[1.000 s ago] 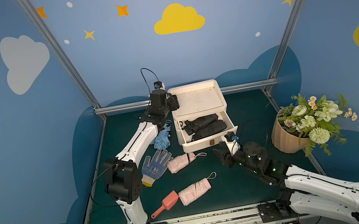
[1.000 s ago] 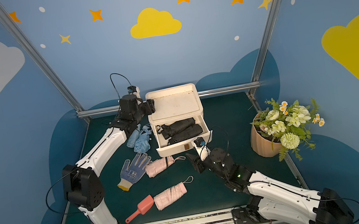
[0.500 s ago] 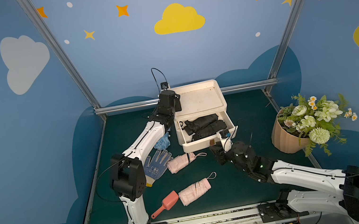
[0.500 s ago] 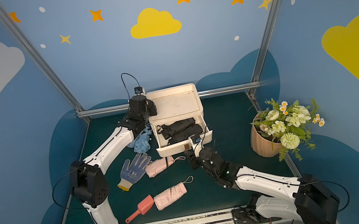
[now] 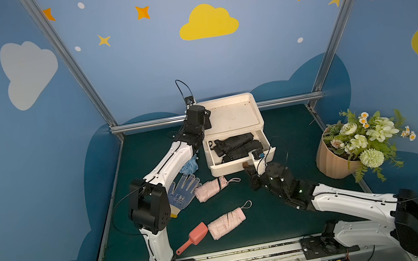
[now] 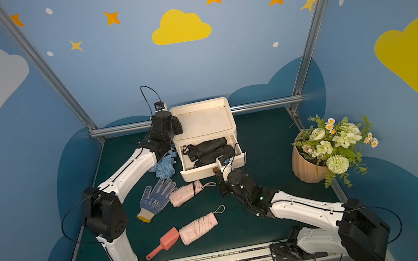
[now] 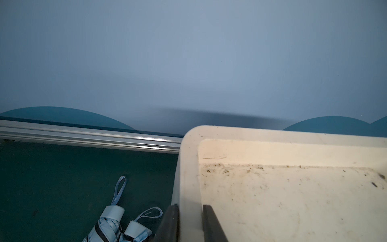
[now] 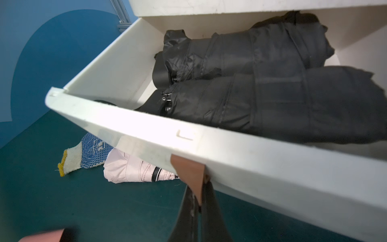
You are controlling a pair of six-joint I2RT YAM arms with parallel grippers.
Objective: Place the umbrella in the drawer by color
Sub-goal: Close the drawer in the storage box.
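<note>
My left gripper (image 7: 189,208) clamps the white cabinet's (image 5: 231,117) rim; its drawer (image 5: 237,165) stands open, two black umbrellas (image 5: 233,144) inside. Two pink umbrellas (image 5: 211,189) lie on the counter (image 5: 283,129), and my right gripper (image 8: 199,188) is pinched onto the drawer's brown tab (image 8: 187,168).

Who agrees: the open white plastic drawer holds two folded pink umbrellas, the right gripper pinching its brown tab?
No: the folded umbrellas in the white plastic drawer are black, per the right wrist view; the right gripper does pinch its brown tab.

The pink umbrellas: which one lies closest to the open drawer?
The pink umbrella beside the glove, just in front of the drawer. The other umbrella lies farther forward, by the scoop.
</note>
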